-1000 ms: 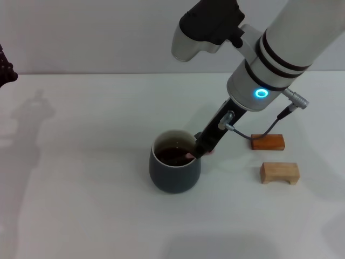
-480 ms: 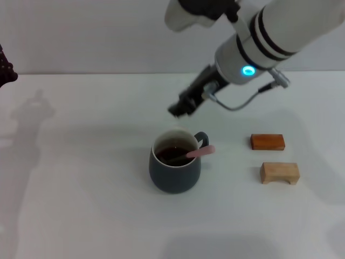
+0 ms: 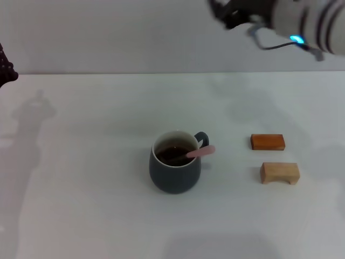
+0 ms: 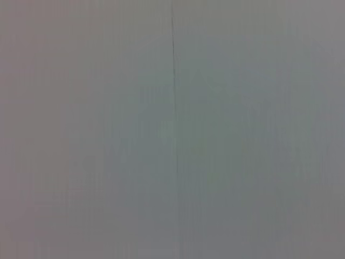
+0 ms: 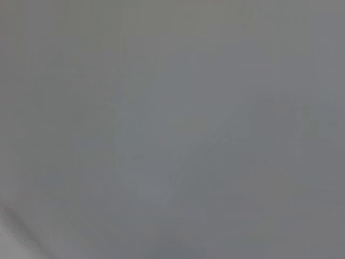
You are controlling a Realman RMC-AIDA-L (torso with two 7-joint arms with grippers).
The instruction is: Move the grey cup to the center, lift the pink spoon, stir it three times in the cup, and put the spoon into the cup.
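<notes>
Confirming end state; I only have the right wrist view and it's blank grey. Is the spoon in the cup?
Observer: Yes. The pink spoon sits in the grey cup, its handle leaning over the rim by the loop handle.
Operator: Right claw?
Observer: The right claw is high at the head view's top edge, apart from the cup.
Operator: Anything nearby?
Observer: An orange-brown block and a light wooden block on the cup's right, both apart from it.

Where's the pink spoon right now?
In the head view the pink spoon stands in the grey cup near the table's middle, its handle leaning over the rim by the cup's handle, toward the orange-brown block.
</notes>
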